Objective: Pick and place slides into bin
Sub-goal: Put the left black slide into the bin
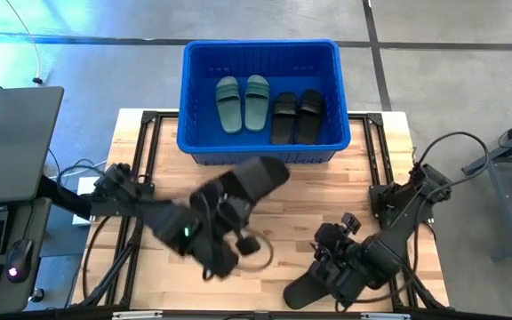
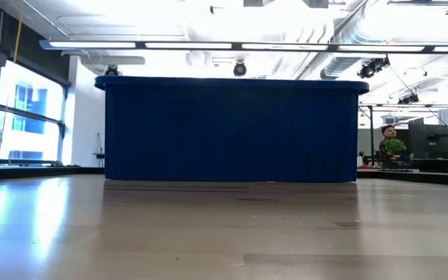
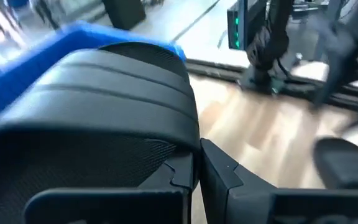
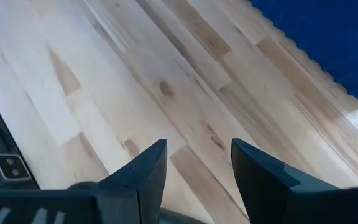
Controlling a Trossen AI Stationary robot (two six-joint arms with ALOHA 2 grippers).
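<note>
Gripping one black slide (image 1: 258,175) (wide ribbed strap), the left tool (image 1: 229,203).

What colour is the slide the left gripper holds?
Black, ribbed strap; the rubbery slip-on slide shows best in the left wrist view.

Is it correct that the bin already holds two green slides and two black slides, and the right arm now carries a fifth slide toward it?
Not quite. In the high view it is the left gripper that carries the black slide toward the bin. The green pair and black pair do lie inside.
</note>
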